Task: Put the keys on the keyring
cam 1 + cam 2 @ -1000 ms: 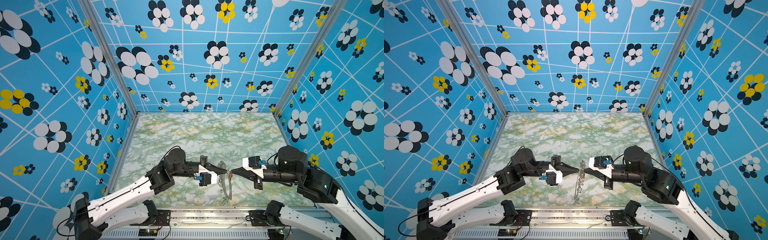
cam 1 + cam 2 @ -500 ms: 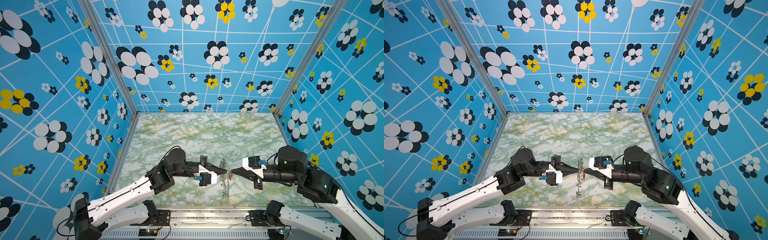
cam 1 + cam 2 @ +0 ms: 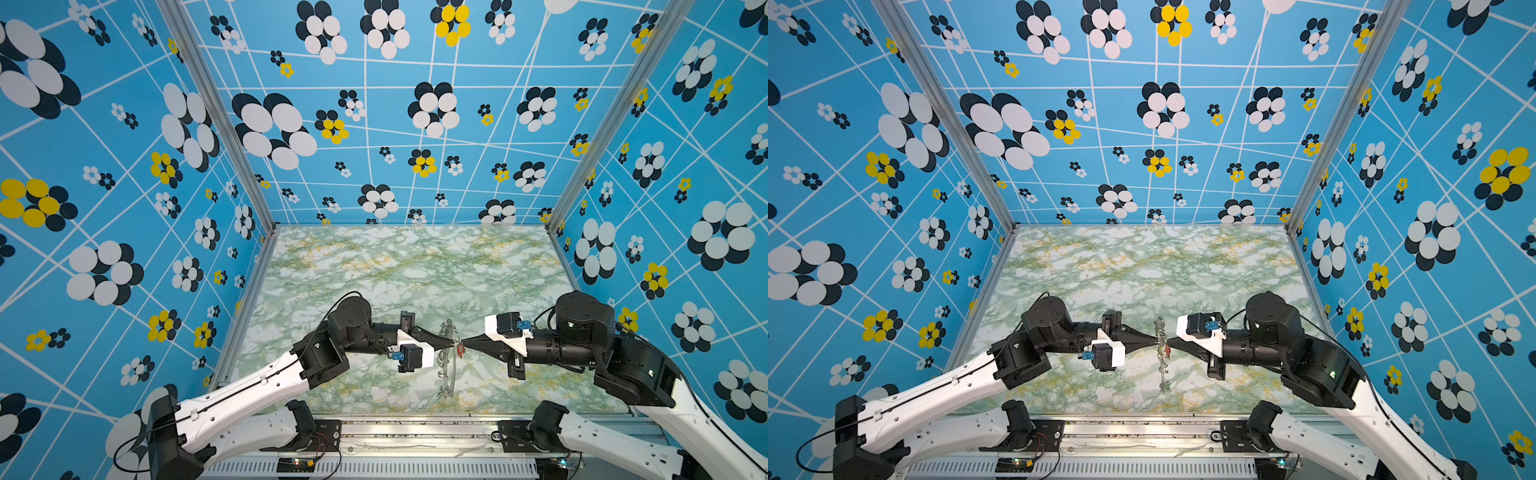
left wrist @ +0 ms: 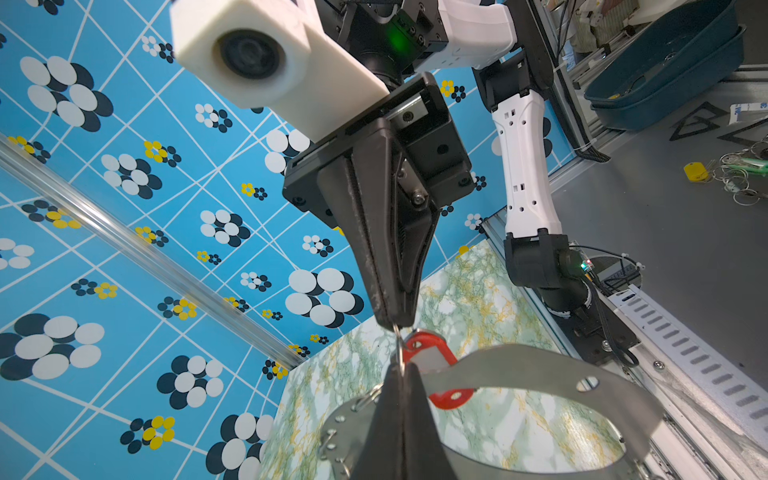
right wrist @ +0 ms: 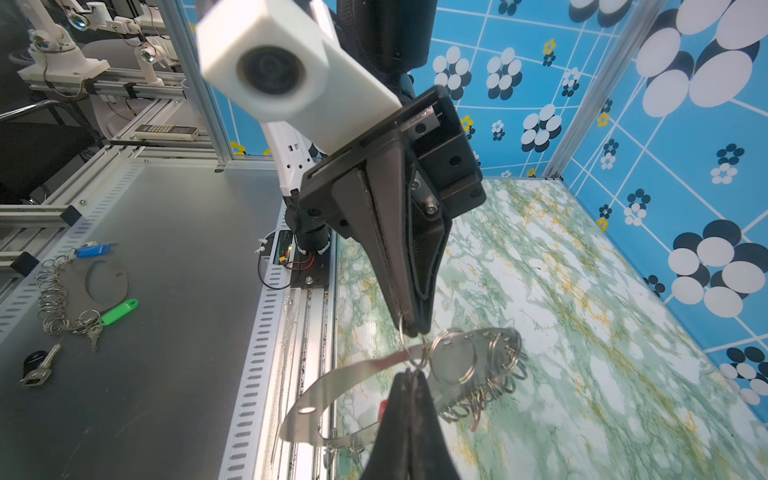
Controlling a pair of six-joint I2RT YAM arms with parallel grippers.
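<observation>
Both grippers meet tip to tip above the front middle of the marble table. My left gripper is shut on a small silver ring at the edge of the keyring. This grey crescent plate hangs below the tips, clear of the table. My right gripper is shut on the wire loop of a red key tag. The red key tag hangs behind the plate. Whether its loop is threaded onto the plate's ring is hidden by the fingertips.
The marble table lies inside blue flowered walls. Outside the enclosure, a grey bench holds a second crescent plate with green and blue tags, loose keys, a yellow tag with rings and a dark blue bin.
Both grippers have stayed shut and tip to tip. The hanging keyring has swung a little and now looks straighter and more edge-on from above.
</observation>
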